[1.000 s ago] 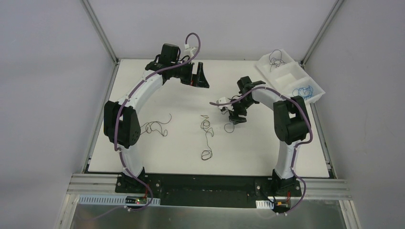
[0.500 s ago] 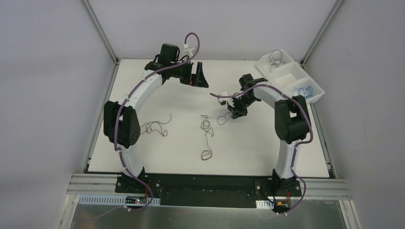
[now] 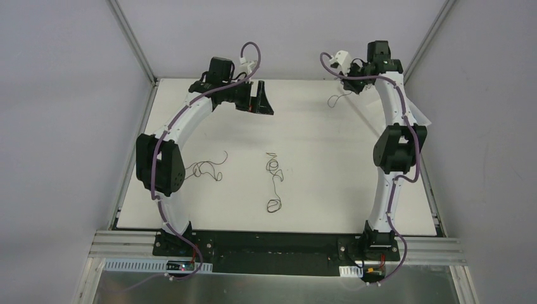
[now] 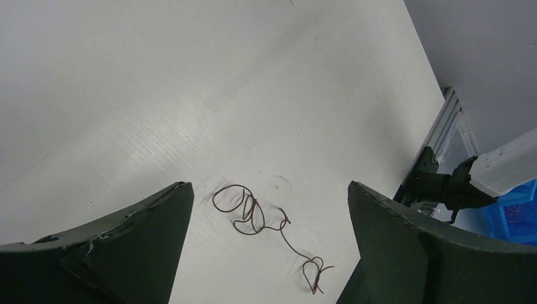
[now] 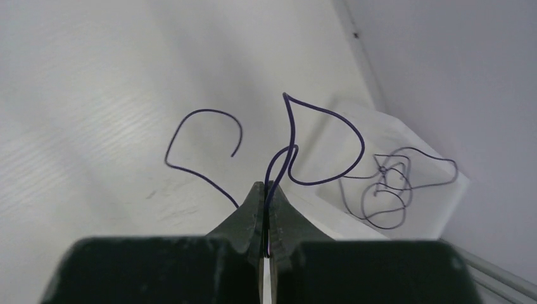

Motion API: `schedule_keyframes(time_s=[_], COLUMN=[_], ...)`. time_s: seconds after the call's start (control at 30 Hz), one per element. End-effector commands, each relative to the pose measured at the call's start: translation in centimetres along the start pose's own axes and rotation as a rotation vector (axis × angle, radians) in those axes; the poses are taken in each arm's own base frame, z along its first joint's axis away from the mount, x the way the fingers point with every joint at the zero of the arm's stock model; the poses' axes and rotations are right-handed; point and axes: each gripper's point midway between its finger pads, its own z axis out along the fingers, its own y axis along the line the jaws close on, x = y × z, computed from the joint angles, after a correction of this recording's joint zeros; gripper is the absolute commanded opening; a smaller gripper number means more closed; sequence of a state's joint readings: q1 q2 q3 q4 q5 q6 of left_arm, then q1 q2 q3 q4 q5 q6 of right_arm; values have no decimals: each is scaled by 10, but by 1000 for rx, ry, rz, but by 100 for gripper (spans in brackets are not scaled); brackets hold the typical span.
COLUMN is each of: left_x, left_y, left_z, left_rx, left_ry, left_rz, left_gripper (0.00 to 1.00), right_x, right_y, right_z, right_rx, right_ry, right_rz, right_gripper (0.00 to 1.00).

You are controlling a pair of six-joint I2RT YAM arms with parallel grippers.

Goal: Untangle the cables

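In the right wrist view my right gripper (image 5: 266, 190) is shut on a thin dark cable (image 5: 326, 142) whose loops stick up from the pinched fingertips. From above, that gripper (image 3: 348, 88) is raised at the far right corner with the cable (image 3: 334, 100) dangling under it. My left gripper (image 3: 265, 101) hangs open over the far middle of the table. In its wrist view a dark brown cable (image 4: 253, 215) lies on the table between the wide-apart fingers (image 4: 133, 247). That long looped cable (image 3: 277, 180) lies mid-table, and another dark cable (image 3: 206, 168) lies by the left arm.
A white tray (image 5: 430, 202) stands just beyond the right gripper, with a tangled dark cable (image 5: 386, 190) inside it. Grey walls and metal posts close in the white table (image 3: 329, 190) at the back and on both sides.
My right gripper closed on a cable near mid-table, then rose and swung with it to the far right corner. The left arm and the other cables stayed put.
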State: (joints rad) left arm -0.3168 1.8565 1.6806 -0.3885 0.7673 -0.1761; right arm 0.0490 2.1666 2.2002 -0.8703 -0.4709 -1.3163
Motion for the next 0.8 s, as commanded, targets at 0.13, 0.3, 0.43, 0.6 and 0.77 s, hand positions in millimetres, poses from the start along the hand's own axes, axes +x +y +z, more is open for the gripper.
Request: schedule_keyframes(time_s=[0.13,0.3,0.43,0.6,0.77], left_x=[-4,-2,-4,-1,1], left_y=[4,16,25,31,35], left_z=[-14,-16,-18,-18,-16], left_rx=[0,-20,-27,-30,-34], left_ry=[-23,-22,-27,-22,-17], left_rz=[-28,-66,-86,-102,-115], left_gripper=[95,96,95,96,96], right_x=[31,38,56,74,93], right_y=[-151,-190,-203,-215,-213], right_z=[-2,2,12,11,18], right_rx=[520,658,689,716,710], right_ry=[4,-27,-1,25,68], right_rz=[4,-22,-68,-86,-100], right_gripper=[0,0,0,0,0])
